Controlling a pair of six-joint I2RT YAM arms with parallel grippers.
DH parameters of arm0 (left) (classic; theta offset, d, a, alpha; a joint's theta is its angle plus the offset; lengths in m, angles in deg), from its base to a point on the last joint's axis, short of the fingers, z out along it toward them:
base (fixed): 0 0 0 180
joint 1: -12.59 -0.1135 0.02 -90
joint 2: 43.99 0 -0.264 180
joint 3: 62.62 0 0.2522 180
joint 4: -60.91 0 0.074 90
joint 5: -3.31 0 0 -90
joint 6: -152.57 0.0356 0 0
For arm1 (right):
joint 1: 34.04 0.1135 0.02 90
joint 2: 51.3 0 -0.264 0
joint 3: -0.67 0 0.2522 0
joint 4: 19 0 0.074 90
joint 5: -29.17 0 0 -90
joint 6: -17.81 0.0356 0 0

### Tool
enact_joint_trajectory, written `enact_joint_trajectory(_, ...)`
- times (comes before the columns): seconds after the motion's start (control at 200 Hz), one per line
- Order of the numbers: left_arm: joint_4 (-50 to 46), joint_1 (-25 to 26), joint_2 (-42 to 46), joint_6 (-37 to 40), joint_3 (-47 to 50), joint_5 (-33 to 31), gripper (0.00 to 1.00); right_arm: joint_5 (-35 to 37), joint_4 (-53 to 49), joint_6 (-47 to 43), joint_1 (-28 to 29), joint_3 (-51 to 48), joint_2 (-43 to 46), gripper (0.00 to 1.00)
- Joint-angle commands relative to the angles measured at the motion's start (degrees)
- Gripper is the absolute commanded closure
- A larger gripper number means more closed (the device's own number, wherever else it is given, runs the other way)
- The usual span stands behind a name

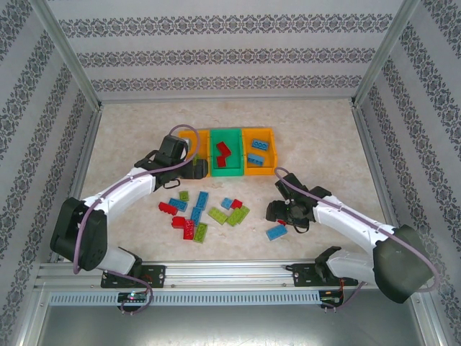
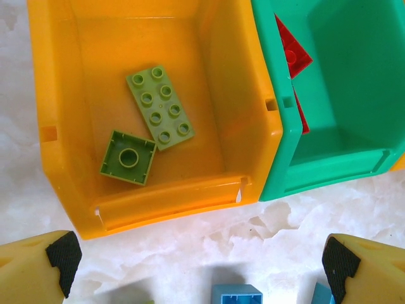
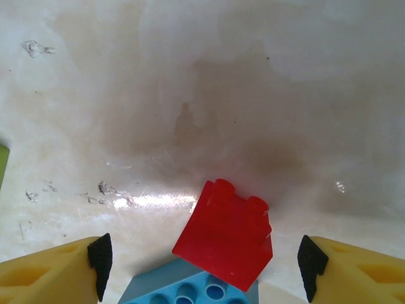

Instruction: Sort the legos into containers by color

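Note:
The containers stand in a row at the back: a left orange bin [image 1: 191,138] [image 2: 57,120], a green bin [image 1: 213,171] [image 2: 278,145] and a right orange bin [image 1: 270,151]. Two lime green legos [image 2: 158,107] lie in the left orange bin, red legos [image 1: 223,151] in the green one, blue legos [image 1: 258,145] in the right one. Loose red, blue and green legos [image 1: 202,213] lie scattered mid-table. My left gripper [image 1: 189,170] [image 2: 201,266] hangs open just in front of the left bin, holding nothing. My right gripper [image 1: 281,213] [image 3: 205,266] is open around a red lego [image 3: 224,234] that leans on a blue lego [image 3: 190,288]; neither finger touches it.
A blue brick [image 2: 236,294] lies below the left gripper. A separate blue brick [image 1: 276,231] lies beside the right gripper. Metal frame posts [image 1: 68,61] and patterned walls enclose the table. A rail [image 1: 230,270] runs along the near edge by the arm bases.

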Motion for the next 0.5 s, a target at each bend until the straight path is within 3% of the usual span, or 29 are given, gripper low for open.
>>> enact_joint_trajectory(0.0, 2.47, 0.51, 1.22, 1.56, 0.95, -0.45, 0.00, -0.73, -0.26, 2.59, 0.57, -0.48, -1.19, 0.20)
enact_joint_trajectory(0.495, 2.73, 0.57, 0.96, 2.30, 1.45, -1.16, 0.00, -0.18, 2.90, 4.23, 2.10, 1.66, -7.56, 0.24)
